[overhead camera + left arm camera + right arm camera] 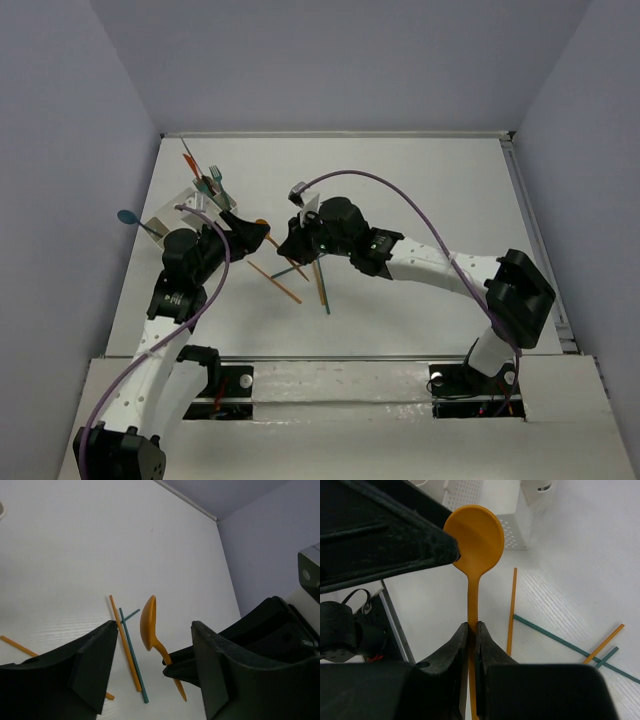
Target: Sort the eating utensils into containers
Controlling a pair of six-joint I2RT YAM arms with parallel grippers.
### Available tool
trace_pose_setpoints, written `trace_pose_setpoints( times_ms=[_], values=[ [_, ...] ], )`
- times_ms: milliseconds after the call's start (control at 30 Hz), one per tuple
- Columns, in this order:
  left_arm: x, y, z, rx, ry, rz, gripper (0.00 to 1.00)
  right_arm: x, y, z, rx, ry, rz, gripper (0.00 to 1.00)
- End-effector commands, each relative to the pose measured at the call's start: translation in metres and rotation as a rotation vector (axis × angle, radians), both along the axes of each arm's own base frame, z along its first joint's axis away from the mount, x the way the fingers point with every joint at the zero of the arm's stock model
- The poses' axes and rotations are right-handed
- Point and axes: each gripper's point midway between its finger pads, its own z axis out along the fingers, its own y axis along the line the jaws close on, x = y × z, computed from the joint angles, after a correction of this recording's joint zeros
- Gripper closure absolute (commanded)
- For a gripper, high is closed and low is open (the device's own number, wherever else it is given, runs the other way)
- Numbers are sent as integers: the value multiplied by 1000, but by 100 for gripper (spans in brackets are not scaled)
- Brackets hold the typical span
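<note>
We see right pincer (472, 635) clenched on handle of orange spoon (475, 535), bowl just past its tips; handle's tail sticking out past pincer. We judge spoon light, thin, slick, a little springy; best hold on flat handle near neck, not on rounded bowl. Left pincer (153, 630) released, jaws either side of bowl; contact we cannot tell. Beyond, on counter (580, 555), orange stick (511, 610) and teal stick (555, 637) close together; farthest, white organiser (505, 510), cut off by frame edge.
</note>
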Motion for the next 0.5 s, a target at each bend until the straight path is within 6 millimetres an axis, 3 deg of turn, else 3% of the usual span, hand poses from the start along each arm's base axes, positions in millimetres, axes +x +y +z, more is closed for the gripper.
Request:
trace_pose_setpoints(
  times_ms=[0, 100, 200, 300, 333, 400, 467],
  values=[
    [8, -3, 15, -18, -74, -2, 43, -16, 13, 39, 117, -45, 58, 100],
    [11, -6, 10, -13, -60, -18, 51, -17, 13, 40, 124, -44, 65, 100],
    [13, -8, 10, -6, -53, -34, 67, -21, 16, 40, 125, -45, 73, 100],
    [14, -7, 11, 2, -58, -30, 75, -22, 15, 41, 129, -44, 77, 100],
    [14, -7, 13, 4, -60, -29, 88, -22, 14, 43, 132, -48, 72, 100],
    [15, -3, 13, 22, -57, -9, 100, -22, 13, 42, 132, -48, 69, 100],
    [16, 0, 12, 33, -52, 5, 100, -22, 12, 42, 130, -43, 67, 99]
  ],
)
